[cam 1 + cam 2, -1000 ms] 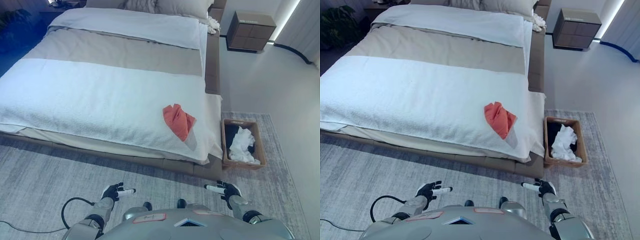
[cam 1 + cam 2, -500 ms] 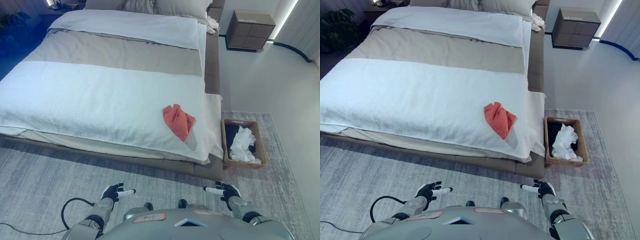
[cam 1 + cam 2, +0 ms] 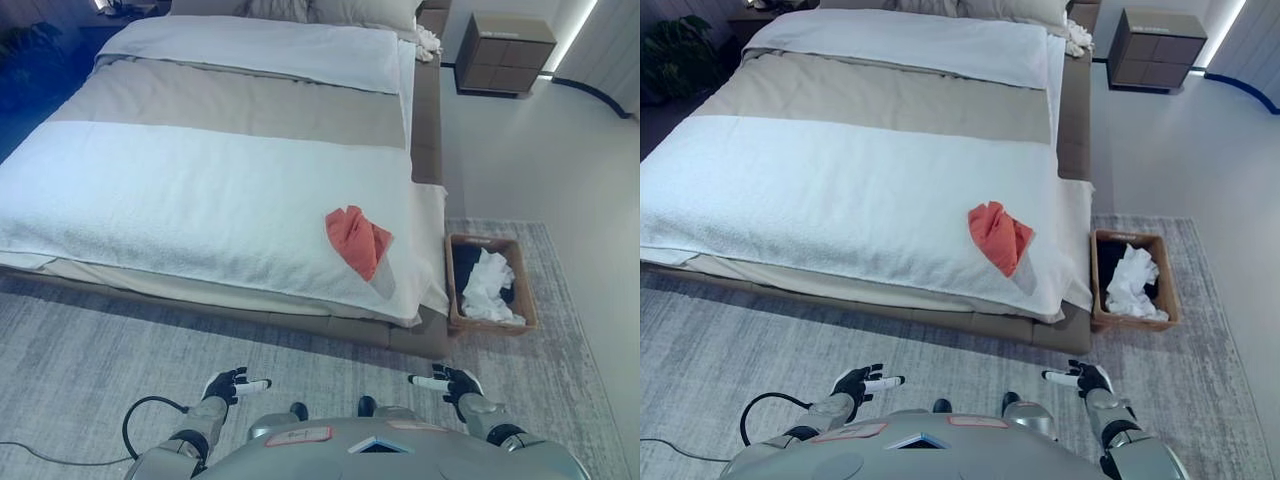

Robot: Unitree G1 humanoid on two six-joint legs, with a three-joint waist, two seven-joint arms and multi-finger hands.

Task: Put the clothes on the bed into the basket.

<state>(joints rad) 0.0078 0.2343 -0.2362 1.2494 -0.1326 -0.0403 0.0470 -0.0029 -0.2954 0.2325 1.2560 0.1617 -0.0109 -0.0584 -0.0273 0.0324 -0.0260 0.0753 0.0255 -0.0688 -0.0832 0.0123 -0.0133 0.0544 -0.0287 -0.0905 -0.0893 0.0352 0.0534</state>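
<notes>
You have white clothes in the basket; the red cloth waits near the bed's right edge. Your left hand and right hand hang low, fingers loose, holding nothing.

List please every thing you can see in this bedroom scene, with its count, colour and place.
bed: one, white and beige covers, centre and left
pillows: grey, at the head of the bed; count unclear
garment: one, orange-red, on the bed's near right corner
basket: one, brown, on the rug right of the bed, white and dark clothes inside
nightstand: one, brown, top right
rug: one, grey, under the bed's foot
left robot hand: one, dark, low over the rug, empty
right robot hand: one, dark, low over the rug, empty
</notes>
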